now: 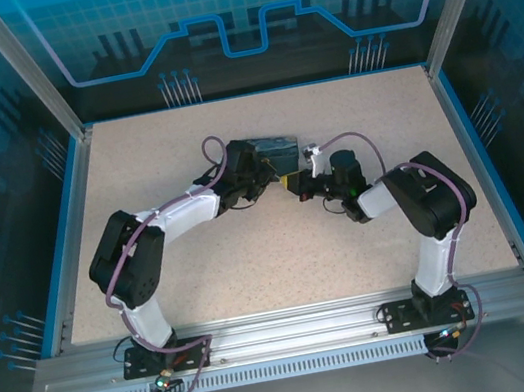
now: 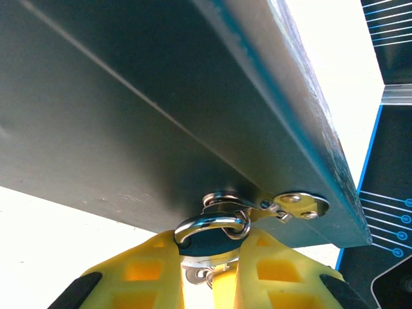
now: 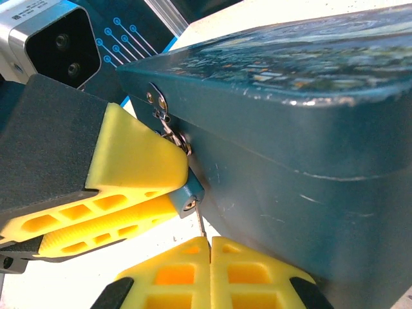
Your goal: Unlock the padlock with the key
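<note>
I'm looking at a speckled beige surface carrying a dark teal tin box. Its lid is showing a swirly painted finish, and its smooth metal wall is catching faint scratches. The left gripper is clamping the padlock between ribbed yellow fingers, tight against the box's front wall just under the silvery hasp. The padlock is looking tiny. Only a bluish corner of its body is poking out, the rest hiding behind the fingers, while its thin, shiny, curved shackle is hooking through the hasp's loop. The right gripper is pinching shut on the key, a thin silvery sliver reaching up to the padlock's underside. Its head is hiding between the pads, and I'm unable to tell whether the tip is sitting inside the keyhole.
</note>
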{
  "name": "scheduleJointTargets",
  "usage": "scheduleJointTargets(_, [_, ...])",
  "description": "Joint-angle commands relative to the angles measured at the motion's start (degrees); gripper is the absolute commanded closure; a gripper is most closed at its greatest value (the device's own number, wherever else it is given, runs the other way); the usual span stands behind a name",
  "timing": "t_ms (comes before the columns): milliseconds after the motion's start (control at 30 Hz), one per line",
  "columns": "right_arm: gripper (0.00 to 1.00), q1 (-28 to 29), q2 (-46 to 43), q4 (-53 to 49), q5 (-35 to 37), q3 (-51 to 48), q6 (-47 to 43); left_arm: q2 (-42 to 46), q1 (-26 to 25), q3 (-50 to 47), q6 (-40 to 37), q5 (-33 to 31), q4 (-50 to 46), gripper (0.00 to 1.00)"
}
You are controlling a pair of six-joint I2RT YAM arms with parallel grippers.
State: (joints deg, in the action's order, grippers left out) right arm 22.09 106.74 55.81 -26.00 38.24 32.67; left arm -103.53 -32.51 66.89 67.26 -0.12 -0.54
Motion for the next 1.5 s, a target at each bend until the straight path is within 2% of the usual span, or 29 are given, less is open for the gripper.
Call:
scheduleJointTargets(0, [1.0,-0.36,-0.28,3.42,-1.96,0.08,-1.25,2.7,0.17,-0.18,0.9,1.79,3.96,0.94])
scheduleJointTargets(367, [1.0,0.5,0.98,0.62,-1.6,0.86,-3.31,2.8,0.22,0.08,2.32,2.49,4.73,0.95])
scheduleJointTargets(800, [1.0,-0.76,0.77,6.77,-2.83,-0.1,-1.79,3.53,0.18,-1.14,2.64,4.11,5.06,0.95])
scheduleJointTargets(1467, [1.0,-1.99,-0.57,8.96,-7.2,-0.15,-6.3,4.31,0.2,-2.21,6.56,8.52,8.45,0.96])
